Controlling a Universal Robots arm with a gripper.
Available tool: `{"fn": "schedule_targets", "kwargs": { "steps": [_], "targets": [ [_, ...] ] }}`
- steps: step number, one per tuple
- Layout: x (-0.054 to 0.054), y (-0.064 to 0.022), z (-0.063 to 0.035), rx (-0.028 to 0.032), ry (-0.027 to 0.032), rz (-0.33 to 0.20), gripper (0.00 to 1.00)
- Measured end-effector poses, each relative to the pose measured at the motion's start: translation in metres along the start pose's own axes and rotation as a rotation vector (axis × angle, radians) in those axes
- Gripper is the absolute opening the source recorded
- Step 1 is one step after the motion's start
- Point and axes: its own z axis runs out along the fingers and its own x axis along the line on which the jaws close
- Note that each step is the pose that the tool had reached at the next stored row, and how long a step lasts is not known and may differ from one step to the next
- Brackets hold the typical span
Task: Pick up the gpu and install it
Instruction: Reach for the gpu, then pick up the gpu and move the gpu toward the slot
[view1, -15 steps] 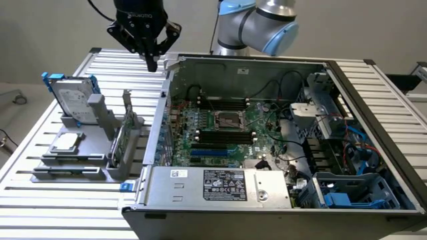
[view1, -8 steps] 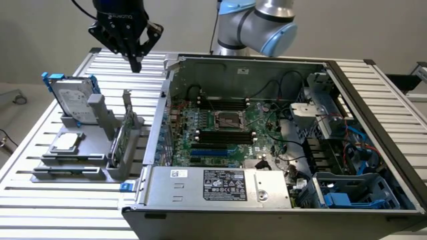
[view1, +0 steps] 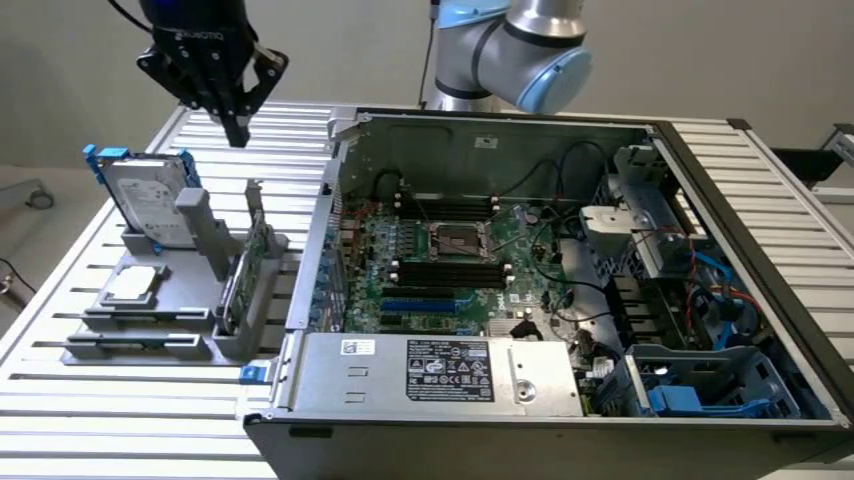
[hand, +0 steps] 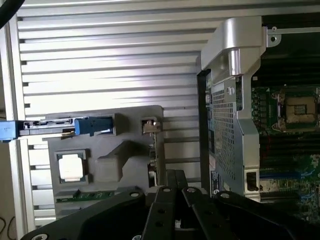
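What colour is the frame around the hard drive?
The frame is blue, seen best in the exterior view.

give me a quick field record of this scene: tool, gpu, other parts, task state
tool: shut, empty, raised over the table, apart from the gpu
gpu: on edge in the grey holder, untouched
drive: upright in the holder, on the exterior view's left of the gpu
chip: flat on the holder
case: open, on the exterior view's right of the holder
task state: gpu not yet picked up
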Motion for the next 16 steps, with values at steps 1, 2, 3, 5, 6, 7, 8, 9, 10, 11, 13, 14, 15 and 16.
{"fn": "schedule_targets", "kwargs": {
  "steps": [1, 2, 3, 5, 6, 7, 8, 9, 10, 11, 13, 14, 15, 16],
  "targets": [
    [0.004, -0.0003, 0.0005, 0.0011, 0.0010, 0.000, 0.11],
    [0.008, -0.0005, 0.0010, 0.0021, 0.0018, -0.001, 0.11],
    [0.011, -0.0007, 0.0016, 0.0031, 0.0024, -0.001, 0.11],
    [0.015, -0.0010, 0.0025, 0.0070, 0.0034, -0.007, 0.11],
    [0.016, -0.0011, 0.0029, 0.0103, 0.0040, -0.014, 0.11],
    [0.016, -0.0011, 0.0029, 0.0133, 0.0049, -0.023, 0.11],
    [0.016, -0.0012, 0.0029, 0.0137, 0.0051, -0.030, 0.11],
    [0.016, -0.0012, 0.0029, 0.0138, 0.0051, -0.031, 0.11],
    [0.016, -0.0012, 0.0029, 0.0137, 0.0051, -0.031, 0.11],
    [0.016, -0.0012, 0.0029, 0.0137, 0.0051, -0.031, 0.11],
    [0.016, -0.0012, 0.0029, 0.0137, 0.0050, -0.031, 0.11],
    [0.016, -0.0012, 0.0030, 0.0137, 0.0050, -0.031, 0.11],
    [0.016, -0.0012, 0.0030, 0.0137, 0.0050, -0.031, 0.11],
    [0.016, -0.0012, 0.0029, 0.0137, 0.0050, -0.031, 0.11]
  ]
}}
